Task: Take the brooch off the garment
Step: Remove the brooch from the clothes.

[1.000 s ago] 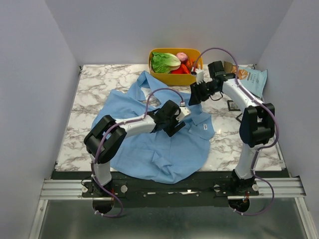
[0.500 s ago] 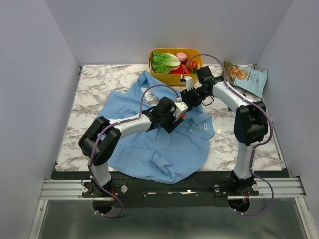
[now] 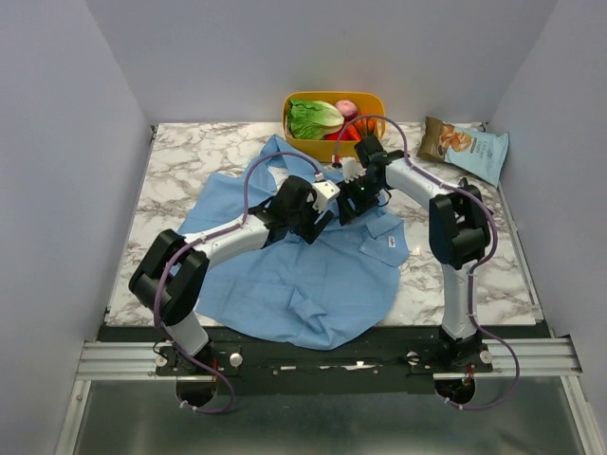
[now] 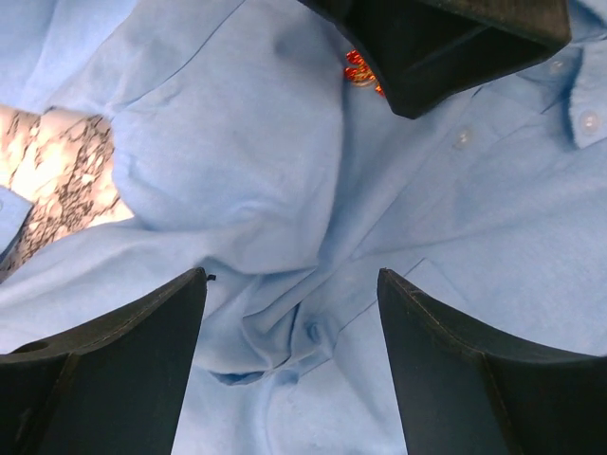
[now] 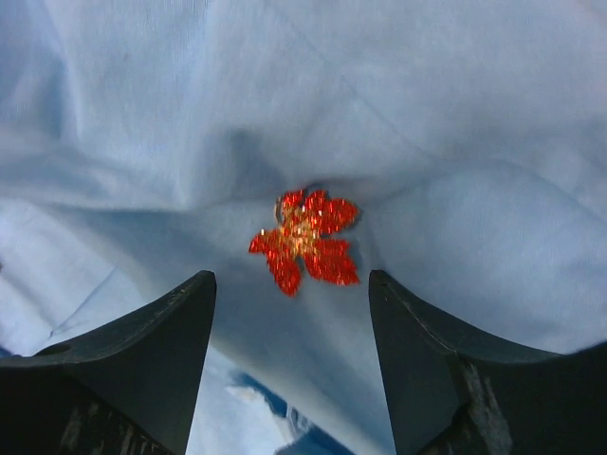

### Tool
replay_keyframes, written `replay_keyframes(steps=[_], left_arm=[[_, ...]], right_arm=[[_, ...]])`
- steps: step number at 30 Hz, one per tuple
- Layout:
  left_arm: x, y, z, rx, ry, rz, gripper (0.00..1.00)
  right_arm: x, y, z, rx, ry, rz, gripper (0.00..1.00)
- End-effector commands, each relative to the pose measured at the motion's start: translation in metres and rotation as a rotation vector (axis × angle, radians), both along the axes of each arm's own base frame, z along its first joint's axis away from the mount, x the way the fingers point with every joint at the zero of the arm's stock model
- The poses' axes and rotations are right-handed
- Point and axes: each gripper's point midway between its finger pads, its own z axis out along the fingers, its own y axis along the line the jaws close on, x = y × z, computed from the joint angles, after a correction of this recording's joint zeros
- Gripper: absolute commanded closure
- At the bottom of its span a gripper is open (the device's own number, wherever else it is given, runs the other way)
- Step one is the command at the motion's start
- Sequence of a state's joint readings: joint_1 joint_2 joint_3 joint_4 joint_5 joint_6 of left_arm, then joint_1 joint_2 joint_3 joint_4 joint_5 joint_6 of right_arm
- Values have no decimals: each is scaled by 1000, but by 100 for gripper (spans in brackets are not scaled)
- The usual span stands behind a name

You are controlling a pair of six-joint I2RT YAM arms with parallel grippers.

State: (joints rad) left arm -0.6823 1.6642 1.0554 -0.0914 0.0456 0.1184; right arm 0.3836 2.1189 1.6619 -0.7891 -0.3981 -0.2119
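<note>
Both jaws stood wide open, holding nothing. The left gripper [image 4: 294, 284] and right gripper [image 5: 289, 277] hung over one blue shirt [image 3: 313, 275] on the table [image 3: 190, 152]. One red flower pin [image 5: 305, 239] sat between the right fingers [image 5: 142, 360]. The brooch was small but plain to see.

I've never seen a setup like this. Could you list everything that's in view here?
table: one, white-grey marble pattern, under everything
shirt: one, light blue, spread over the middle of the table
ornament: one, glittery red-orange, flower-like, on the shirt near its collar
bin: one, yellow, at the table's far edge
vegetables: several, green leafy, red and pink, inside the bin
snack bag: one, pale blue with tan, far right corner
arms: two, white and black with purple cables, reaching in from the near edge
left gripper: one, black, open, above the shirt's folds
right gripper: one, black, open, just above the ornament
</note>
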Motion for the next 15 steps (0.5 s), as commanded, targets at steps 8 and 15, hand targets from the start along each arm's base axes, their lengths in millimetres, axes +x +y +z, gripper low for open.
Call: replay_keyframes(steps=[8, 15], left_arm=[[4, 23, 16, -24, -35, 44, 18], [7, 32, 23, -33, -46, 61, 18]], right_arm=[[12, 1, -28, -169, -3, -28, 24], [3, 9, -51, -278, -14, 20, 25]])
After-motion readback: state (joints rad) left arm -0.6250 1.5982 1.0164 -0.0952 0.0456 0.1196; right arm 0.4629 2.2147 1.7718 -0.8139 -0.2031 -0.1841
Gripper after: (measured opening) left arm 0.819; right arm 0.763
